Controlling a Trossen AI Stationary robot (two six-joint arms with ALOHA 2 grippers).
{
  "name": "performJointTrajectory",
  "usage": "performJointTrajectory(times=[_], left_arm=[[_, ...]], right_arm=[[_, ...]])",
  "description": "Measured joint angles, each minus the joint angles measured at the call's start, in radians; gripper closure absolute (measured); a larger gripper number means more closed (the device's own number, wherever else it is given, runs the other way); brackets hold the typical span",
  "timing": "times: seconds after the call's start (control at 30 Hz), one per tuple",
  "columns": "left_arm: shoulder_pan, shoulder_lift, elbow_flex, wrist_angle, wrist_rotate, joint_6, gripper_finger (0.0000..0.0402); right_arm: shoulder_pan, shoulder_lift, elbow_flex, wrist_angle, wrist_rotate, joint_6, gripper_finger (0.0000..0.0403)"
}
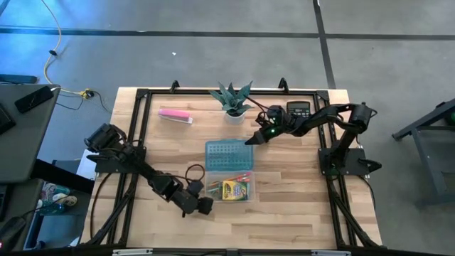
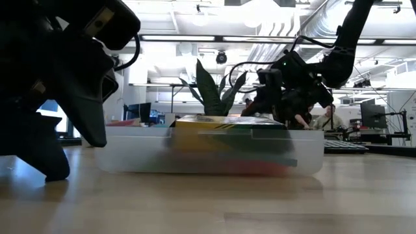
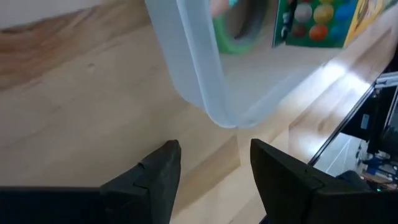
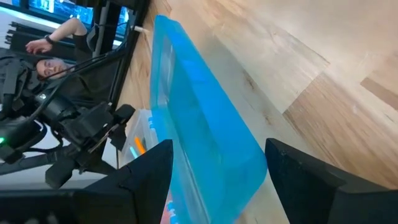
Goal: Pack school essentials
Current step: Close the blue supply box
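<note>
A: Where do the supplies sit?

B: In the clear box [image 1: 229,186] near the middle of the table [image 1: 298,206]. The crayon box [image 1: 237,190] lies in its near right part, and the green scissors [image 1: 213,186] to its left, with a pencil or two (only orange, red and pink streaks in the top view) along the far edge. The box's blue lid [image 1: 229,155] lies just beyond it, on the far side.

A: And the arms?

B: The right gripper [image 1: 250,141] has reached in from the right and hangs at the lid's far right corner. In its wrist camera the two fingers [image 4: 146,174] are spread wide, the lid's edge between them, nothing pinched. The left gripper [image 1: 205,206] is at the box's near left corner, close by but not touching; its fingers [image 3: 158,174] are apart too, and empty.

A: So which step is this?

B: I'd say the filling looks done and the closing is starting. The right arm seems about to take the lid.

A: What does that need?

B: The fingers must close on the lid's rim, lift it and swing it over on its hinge to shut the box. The left gripper may need to steady the box, since light plastic slides.

A: Anything left out?

B: A pink bar [image 1: 175,115], a calculator [image 1: 298,108] and a potted plant [image 1: 234,99] stay along the far side
</note>
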Motion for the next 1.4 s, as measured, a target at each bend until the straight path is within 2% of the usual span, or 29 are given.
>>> performJointTrajectory(times=[0.17,0.67,0.93,1.4], left_arm=[[0.001,0.001,-0.001,-0.013,-0.053,-0.026,0.0218],[0.003,0.003,-0.003,-0.024,-0.098,-0.078,0.0218],[0.005,0.003,-0.004,-0.025,-0.120,-0.108,0.0218],[0.041,0.005,-0.005,-0.012,-0.113,-0.096,0.0218]], right_arm=[[0.000,0.000,0.000,0.018,-0.042,-0.020,0.0158],[0.001,0.000,0.000,0.115,-0.171,0.008,0.0158],[0.041,0.000,0.000,0.243,-0.256,0.125,0.0158],[0.166,-0.002,0.002,0.399,-0.267,0.296,0.0158]])
